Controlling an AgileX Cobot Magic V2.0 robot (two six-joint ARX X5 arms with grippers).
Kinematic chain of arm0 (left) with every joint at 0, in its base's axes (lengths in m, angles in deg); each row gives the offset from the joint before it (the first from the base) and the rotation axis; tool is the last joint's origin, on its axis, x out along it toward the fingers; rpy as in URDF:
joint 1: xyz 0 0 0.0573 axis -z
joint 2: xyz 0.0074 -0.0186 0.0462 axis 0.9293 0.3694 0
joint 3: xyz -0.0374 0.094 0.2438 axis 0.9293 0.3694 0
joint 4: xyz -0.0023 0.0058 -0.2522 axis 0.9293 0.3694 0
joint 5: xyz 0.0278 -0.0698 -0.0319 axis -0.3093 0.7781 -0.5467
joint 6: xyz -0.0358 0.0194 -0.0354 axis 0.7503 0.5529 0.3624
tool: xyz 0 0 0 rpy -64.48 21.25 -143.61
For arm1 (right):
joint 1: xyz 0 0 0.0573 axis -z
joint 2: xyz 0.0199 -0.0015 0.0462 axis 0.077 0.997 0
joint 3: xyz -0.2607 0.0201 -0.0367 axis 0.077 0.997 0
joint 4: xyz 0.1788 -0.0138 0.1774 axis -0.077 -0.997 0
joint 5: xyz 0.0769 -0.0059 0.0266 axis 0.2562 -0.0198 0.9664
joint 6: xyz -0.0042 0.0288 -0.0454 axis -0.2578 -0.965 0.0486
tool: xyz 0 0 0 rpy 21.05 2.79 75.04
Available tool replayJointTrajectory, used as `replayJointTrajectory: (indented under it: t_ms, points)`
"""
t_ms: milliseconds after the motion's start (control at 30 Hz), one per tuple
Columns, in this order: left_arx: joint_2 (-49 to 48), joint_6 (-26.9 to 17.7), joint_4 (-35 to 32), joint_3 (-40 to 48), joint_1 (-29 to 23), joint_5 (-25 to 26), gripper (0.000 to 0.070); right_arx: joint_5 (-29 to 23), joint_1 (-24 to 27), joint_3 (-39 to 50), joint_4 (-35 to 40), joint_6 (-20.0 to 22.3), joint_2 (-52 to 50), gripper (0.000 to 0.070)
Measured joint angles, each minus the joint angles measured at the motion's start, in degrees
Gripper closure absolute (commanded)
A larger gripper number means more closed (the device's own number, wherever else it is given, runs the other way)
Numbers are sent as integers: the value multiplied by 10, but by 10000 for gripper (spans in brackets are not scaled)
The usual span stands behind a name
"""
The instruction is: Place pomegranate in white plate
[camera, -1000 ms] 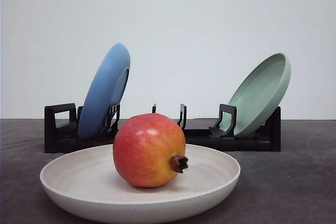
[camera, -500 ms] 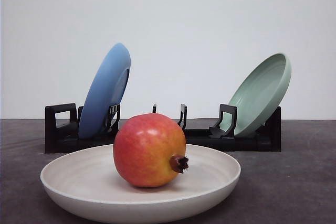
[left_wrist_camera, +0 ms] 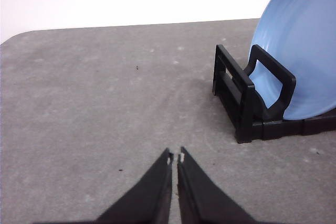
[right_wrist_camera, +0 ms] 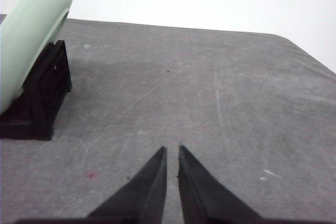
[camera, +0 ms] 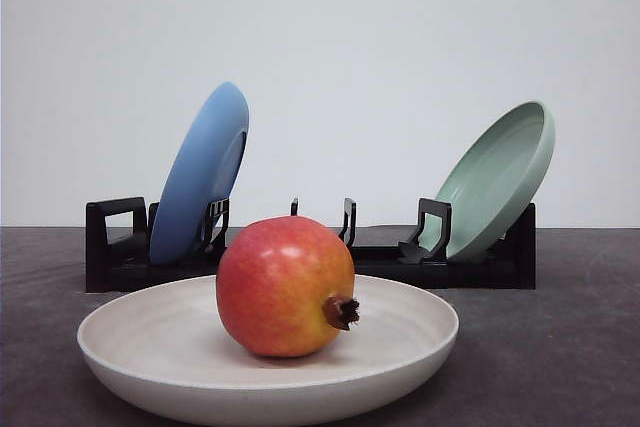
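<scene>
The pomegranate (camera: 285, 286) is red with a yellow-orange blush and rests inside the white plate (camera: 130, 345) at the front of the table, its dark calyx pointing right. Nothing but the plate touches the fruit. In the left wrist view my left gripper (left_wrist_camera: 175, 157) is shut and holds nothing, hovering over bare grey table near the rack's end. In the right wrist view my right gripper (right_wrist_camera: 171, 150) is shut too, with nothing in it, over bare table beside the other end of the rack.
A black dish rack (camera: 115, 247) stands behind the white plate. A blue plate (camera: 200, 172) leans in its left end and a pale green plate (camera: 500, 177) in its right end. Grey tabletop (right_wrist_camera: 210, 93) stretches around both grippers.
</scene>
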Motion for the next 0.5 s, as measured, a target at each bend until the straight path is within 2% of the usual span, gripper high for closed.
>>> replayJointTrajectory:
  t_ms: [500]
  points:
    - [0, 0, 0, 0, 0, 0, 700, 11, 0, 0, 1, 3, 0, 663]
